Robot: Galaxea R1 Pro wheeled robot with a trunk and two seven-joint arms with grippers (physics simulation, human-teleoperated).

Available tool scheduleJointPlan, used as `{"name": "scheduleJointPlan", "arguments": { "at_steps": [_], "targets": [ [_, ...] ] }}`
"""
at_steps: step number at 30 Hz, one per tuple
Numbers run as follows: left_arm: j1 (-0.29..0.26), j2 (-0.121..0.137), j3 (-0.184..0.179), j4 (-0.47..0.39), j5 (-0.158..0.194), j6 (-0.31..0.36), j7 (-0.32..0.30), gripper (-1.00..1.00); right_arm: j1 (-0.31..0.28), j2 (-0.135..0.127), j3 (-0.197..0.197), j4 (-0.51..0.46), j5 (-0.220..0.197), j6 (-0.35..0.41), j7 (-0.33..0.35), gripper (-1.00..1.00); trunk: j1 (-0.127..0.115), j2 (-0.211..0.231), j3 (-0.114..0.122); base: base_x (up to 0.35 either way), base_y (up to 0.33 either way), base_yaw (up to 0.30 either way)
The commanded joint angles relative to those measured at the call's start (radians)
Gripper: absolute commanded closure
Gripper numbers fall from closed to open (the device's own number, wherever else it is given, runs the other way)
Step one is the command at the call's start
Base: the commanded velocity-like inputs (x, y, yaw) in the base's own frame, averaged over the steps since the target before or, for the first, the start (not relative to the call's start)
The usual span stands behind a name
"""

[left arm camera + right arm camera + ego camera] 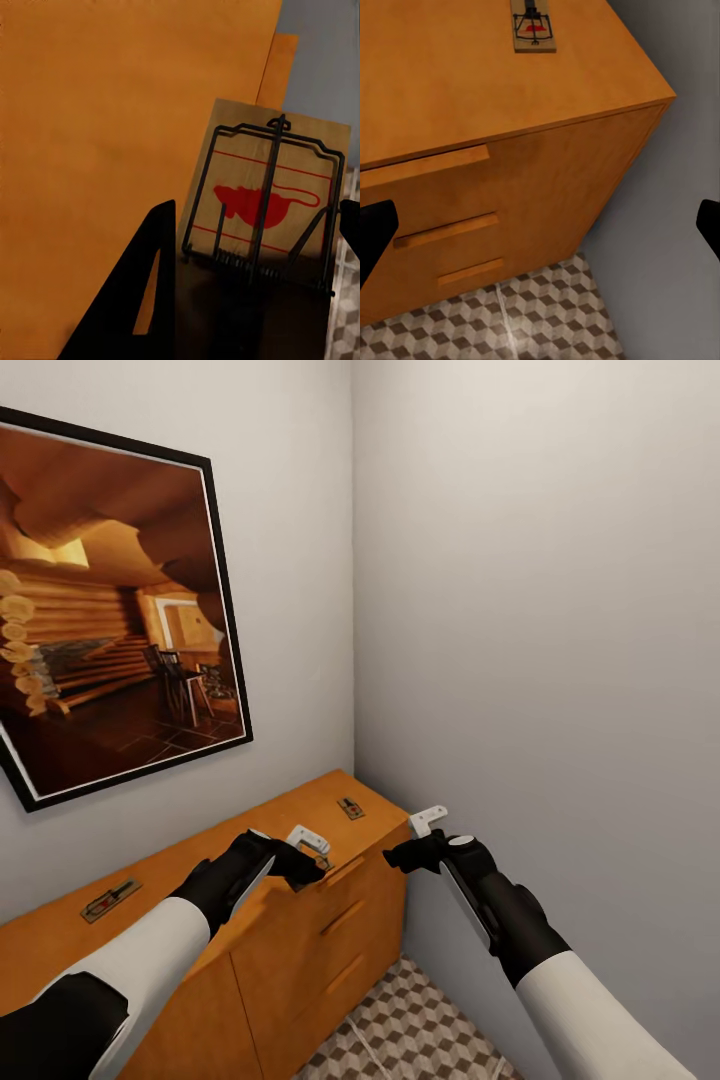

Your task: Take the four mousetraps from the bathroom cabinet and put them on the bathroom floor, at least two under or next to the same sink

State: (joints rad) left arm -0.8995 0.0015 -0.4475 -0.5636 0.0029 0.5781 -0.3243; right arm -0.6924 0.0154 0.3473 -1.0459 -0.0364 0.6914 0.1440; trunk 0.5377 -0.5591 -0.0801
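Our left hand [318,857] grips a mousetrap [266,202] at the cabinet's [300,940] near front edge. Our right hand [425,838] hangs spread and empty past its right end. Two other traps [350,808] [110,899] lie on the worktop.

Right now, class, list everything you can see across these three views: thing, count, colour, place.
mousetraps: three, tan with black bars and red print; one on the cabinet top far left, one near the corner end, one held at the front edge
cabinet: one, orange-brown, against the left wall
framed picture: one, black frame, on the wall above
bathroom floor: cube-patterned tiles, brown and beige
left gripper: shut on the held mousetrap
right gripper: open, beside the cabinet's end
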Motion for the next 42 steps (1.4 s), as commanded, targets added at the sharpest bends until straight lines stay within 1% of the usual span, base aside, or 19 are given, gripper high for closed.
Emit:
{"name": "scheduleJointPlan", "arguments": {
  "at_steps": [1, 6, 9, 10, 11, 12, 14, 15, 16, 19, 27, 28, 31, 32, 35, 36, 38, 39, 42],
  "targets": [
    [-0.001, 0.0, -0.002, -0.004, -0.001, 0.004, -0.002, 1.0, -0.001, 0.0, 0.0, -0.001, -0.003, 0.005, 0.0, -1.0, 0.0, -0.002, -0.002, 0.0, 0.0, 0.0],
    [-0.001, 0.001, 0.014, -0.019, 0.003, 0.006, 0.001, 1.0, -0.001, 0.0, -0.001, -0.001, -0.002, 0.005, 0.0, -1.0, 0.0, -0.002, -0.002, 0.0, 0.0, 0.0],
    [-0.001, 0.0, 0.056, -0.023, 0.006, 0.006, 0.001, 1.0, -0.001, -0.001, -0.003, -0.002, -0.001, 0.005, 0.0, -1.0, 0.0, -0.002, -0.002, 0.0, 0.0, 0.0],
    [-0.001, -0.001, 0.088, -0.024, 0.007, 0.007, 0.002, 1.0, -0.001, -0.001, -0.004, -0.002, 0.0, 0.005, 0.0, -1.0, 0.0, -0.002, -0.002, 0.0, 0.0, 0.0],
    [-0.001, -0.002, 0.105, -0.024, 0.007, 0.007, 0.002, 1.0, -0.001, -0.001, -0.004, -0.002, 0.001, 0.005, 0.0, -1.0, 0.0, -0.002, -0.002, 0.0, 0.0, 0.0],
    [-0.001, -0.004, 0.141, -0.025, 0.007, 0.007, 0.002, 1.0, -0.001, -0.001, -0.004, -0.002, 0.002, 0.005, -0.001, -1.0, 0.0, -0.002, -0.002, 0.0, 0.0, 0.0],
    [0.0, -0.009, 0.174, -0.024, 0.008, 0.008, 0.002, 1.0, -0.001, -0.001, -0.005, -0.002, 0.003, 0.005, -0.001, -1.0, 0.0, -0.002, -0.002, 0.0, 0.0, 0.0],
    [0.001, -0.016, 0.203, -0.024, 0.007, 0.009, 0.002, 1.0, -0.001, -0.002, -0.005, -0.002, 0.004, 0.005, -0.001, -1.0, 0.0, -0.002, -0.002, 0.0, 0.0, 0.0],
    [0.001, -0.02, 0.214, -0.023, 0.007, 0.009, 0.003, 1.0, -0.001, -0.002, -0.005, -0.002, 0.005, 0.005, -0.001, -1.0, 0.0, -0.002, -0.002, 0.0, 0.0, 0.0],
    [0.004, -0.037, 0.242, -0.019, 0.006, 0.012, 0.011, 1.0, -0.001, -0.002, -0.005, -0.002, 0.013, 0.005, -0.001, -1.0, 0.0, -0.002, -0.002, 0.0, 0.0, 0.0],
    [0.012, -0.052, 0.265, -0.016, 0.012, 0.089, 0.086, 1.0, -0.001, -0.002, -0.005, -0.002, 0.034, 0.005, -0.008, -1.0, 0.0, -0.002, -0.002, 0.0, 0.0, 0.0],
    [0.014, -0.056, 0.272, -0.014, 0.024, 0.097, 0.104, 1.0, -0.001, -0.002, -0.005, -0.002, 0.04, 0.005, -0.015, -1.0, 0.0, -0.002, -0.002, 0.0, 0.0, 0.0],
    [0.019, -0.065, 0.297, -0.009, 0.088, 0.106, 0.158, 1.0, -0.001, -0.002, -0.005, -0.002, 0.056, 0.005, -0.038, -1.0, 0.0, -0.002, -0.002, 0.0, 0.0, 0.0],
    [0.02, -0.067, 0.304, -0.005, 0.116, 0.108, 0.19, 1.0, -0.001, -0.002, -0.005, -0.002, 0.06, 0.005, -0.048, -1.0, 0.0, -0.002, -0.002, 0.0, 0.0, 0.0],
    [0.021, -0.069, 0.311, 0.0, 0.172, 0.109, 0.27, 1.0, -0.001, -0.002, -0.005, -0.002, 0.066, 0.005, -0.064, -1.0, 0.0, -0.002, -0.002, 0.0, 0.0, 0.0],
    [0.021, -0.07, 0.313, 0.001, 0.201, 0.108, 0.31, 1.0, -0.001, -0.002, -0.006, -0.002, 0.068, 0.005, -0.069, -1.0, 0.0, -0.002, -0.002, 0.0, 0.0, 0.0],
    [0.022, -0.07, 0.315, 0.002, 0.229, 0.106, 0.344, 1.0, -0.001, -0.003, -0.007, -0.002, 0.069, 0.004, -0.074, -1.0, 0.0, -0.002, -0.002, 0.0, 0.0, 0.0],
    [0.022, -0.069, 0.316, 0.003, 0.257, 0.105, 0.372, 1.0, -0.001, -0.003, -0.007, -0.002, 0.069, 0.004, -0.074, -1.0, 0.0, -0.002, -0.002, 0.0, 0.0, 0.0],
    [0.022, -0.067, 0.317, 0.004, 0.302, 0.103, 0.405, 1.0, -0.001, -0.005, -0.008, -0.002, 0.071, 0.004, -0.077, -1.0, 0.0, -0.002, -0.002, 0.0, 0.0, 0.0]
  ]
}}
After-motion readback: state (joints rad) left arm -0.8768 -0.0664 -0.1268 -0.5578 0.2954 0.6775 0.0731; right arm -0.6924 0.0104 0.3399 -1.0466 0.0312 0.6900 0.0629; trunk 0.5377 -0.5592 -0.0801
